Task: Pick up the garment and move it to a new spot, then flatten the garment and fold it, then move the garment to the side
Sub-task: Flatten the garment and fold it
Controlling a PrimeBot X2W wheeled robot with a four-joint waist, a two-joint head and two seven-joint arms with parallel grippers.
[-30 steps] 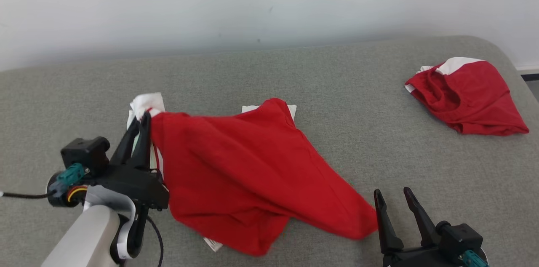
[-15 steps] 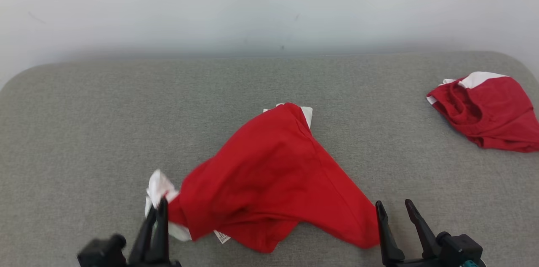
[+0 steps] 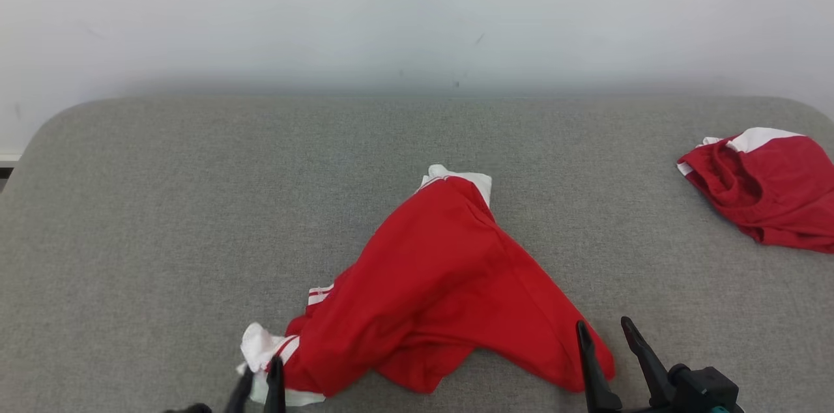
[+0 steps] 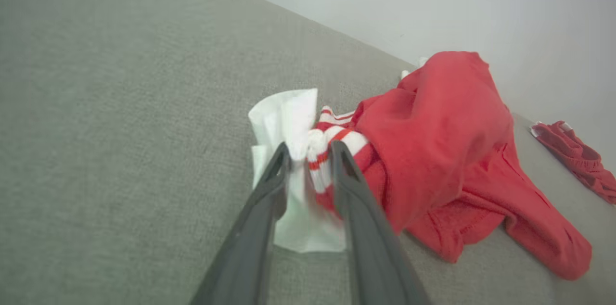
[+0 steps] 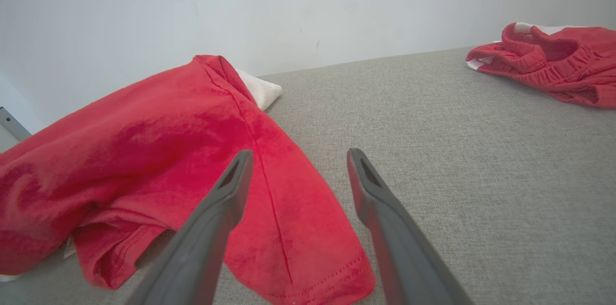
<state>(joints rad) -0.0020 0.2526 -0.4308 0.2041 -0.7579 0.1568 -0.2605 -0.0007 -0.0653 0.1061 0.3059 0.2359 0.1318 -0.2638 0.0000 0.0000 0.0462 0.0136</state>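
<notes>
The garment [image 3: 443, 270], a red shirt with white, red-striped sleeve cuffs, lies crumpled on the grey padded surface [image 3: 163, 204] at front centre. My left gripper [image 3: 262, 370] is at its near-left corner. In the left wrist view its fingers [image 4: 310, 148] stand slightly apart on either side of the striped white cuff [image 4: 332, 144], which rests on the surface. My right gripper [image 3: 603, 324] is open beside the garment's near-right tip. In the right wrist view its fingers [image 5: 299, 152] straddle the red hem [image 5: 288, 247] without touching it.
A second red and white garment [image 3: 762, 185] lies bunched at the far right of the surface, also seen in the right wrist view [image 5: 553, 55]. A pale wall [image 3: 417, 9] runs behind the surface. The surface's rounded left edge [image 3: 26, 159] shows.
My left gripper pulled the cuff toward the front edge, lowered it onto the surface and parted its fingers. The camera shifted too. The right gripper stayed where it was.
</notes>
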